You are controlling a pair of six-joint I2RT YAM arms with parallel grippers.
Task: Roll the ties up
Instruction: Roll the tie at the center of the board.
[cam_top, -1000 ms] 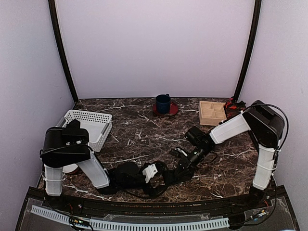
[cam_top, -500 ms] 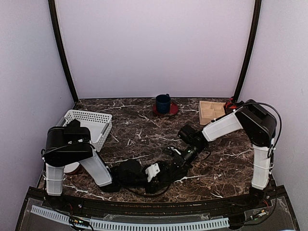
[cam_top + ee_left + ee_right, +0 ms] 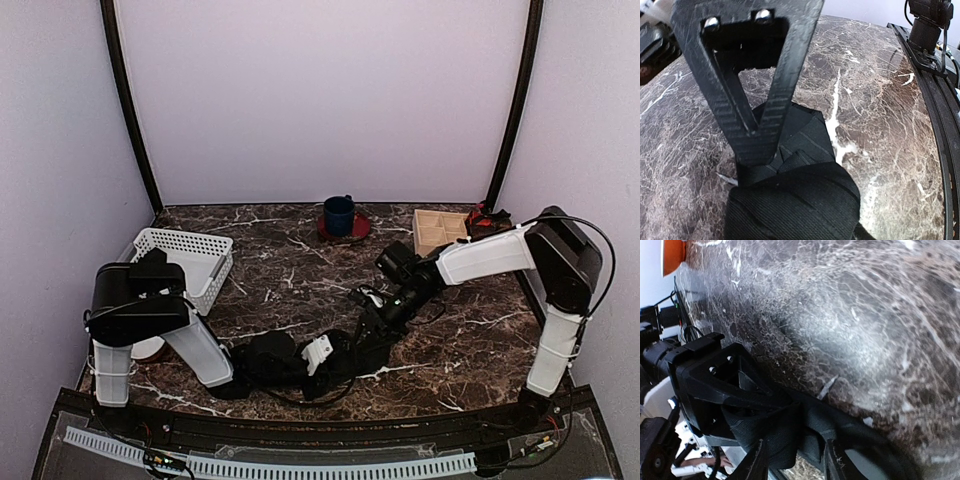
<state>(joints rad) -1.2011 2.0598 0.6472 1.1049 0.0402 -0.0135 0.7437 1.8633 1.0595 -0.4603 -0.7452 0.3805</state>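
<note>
Left gripper point(image 3: 757, 150) pinches the tie point(image 3: 800, 200) coil; strip runs far-right into right gripper point(image 3: 796, 447), grip there unclear.

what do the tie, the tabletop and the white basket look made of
Tie: black woven cloth, matte; fine ribbed weave, soft folds. Tabletop: glossy dark marble look, white veins; maybe printed laminate. Basket: white, perforated walls, probably plastic.

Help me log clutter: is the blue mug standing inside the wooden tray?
No, the blue mug stands on a red saucer, apart from the wooden tray to its right.
</note>
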